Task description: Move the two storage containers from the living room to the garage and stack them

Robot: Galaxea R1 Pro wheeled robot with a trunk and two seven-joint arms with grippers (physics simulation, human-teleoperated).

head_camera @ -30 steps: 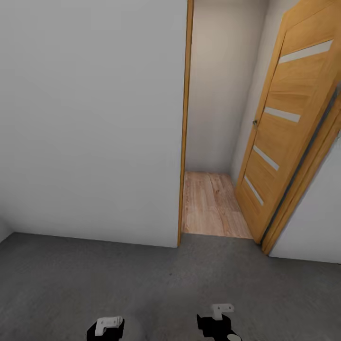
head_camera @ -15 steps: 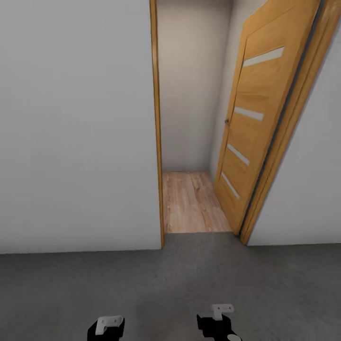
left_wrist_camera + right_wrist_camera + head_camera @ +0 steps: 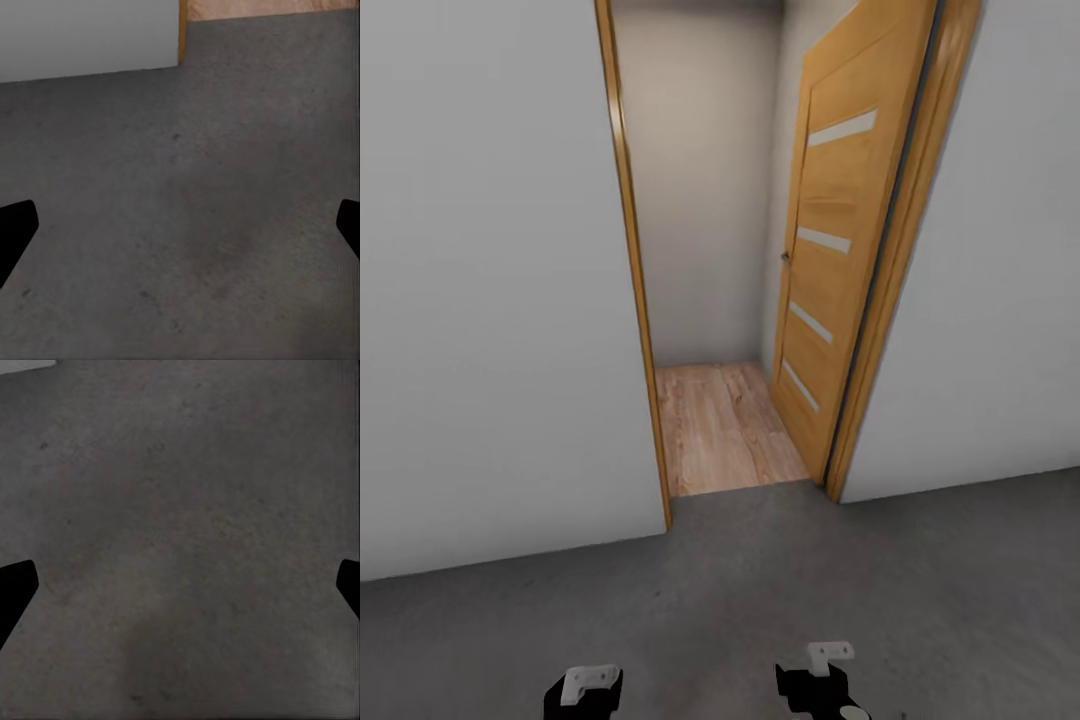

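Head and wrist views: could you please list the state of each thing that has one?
Door: open, swung into the far room.
Left claw: open, empty, over the concrete floor.
Right claw: open, empty, over the same floor.
Doorway: unblocked, wood planks beyond the threshold.

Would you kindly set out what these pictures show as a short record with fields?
Surface under the robot: dark grey rough concrete floor
Ahead: open doorway with light wood-plank floor beyond
Door: orange-brown wooden door with pale slits, swung open at the doorway's right
Wall: plain pale grey wall left of the doorway
Left gripper: open, empty, over the concrete
Right gripper: open, empty, over the concrete
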